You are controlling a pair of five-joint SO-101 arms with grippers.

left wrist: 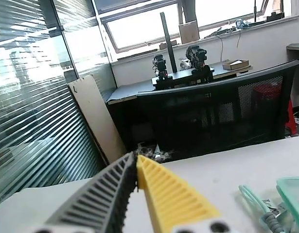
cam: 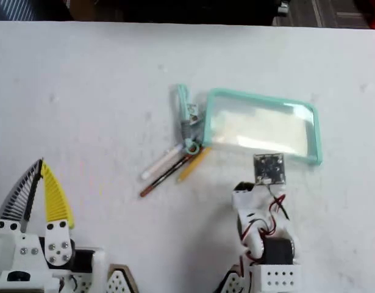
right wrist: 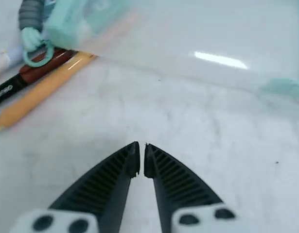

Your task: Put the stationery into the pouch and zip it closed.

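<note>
The clear pouch (cam: pixel 260 125) with a teal border lies flat right of the table's middle. A teal strap (cam: pixel 186 119) with a ring trails from its left end. Beside the ring lie a white pen (cam: pixel 161 162), a dark red pen (cam: pixel 166 177) and an orange pencil (cam: pixel 193 163), fanned out together. My right gripper (right wrist: pixel 139 158) is shut and empty, low over bare table just in front of the pouch (right wrist: pixel 198 39), with the orange pencil (right wrist: pixel 42 92) off to one side. My left gripper (cam: pixel 39 163) stands shut and empty at the front left, far from everything.
The right arm's wrist camera board (cam: pixel 269 168) sits just before the pouch's near edge. The white table (cam: pixel 83 91) stretches bare to the left and back. Behind the table's far edge are a mesh chair (left wrist: pixel 217 116) and window blinds (left wrist: pixel 32 97).
</note>
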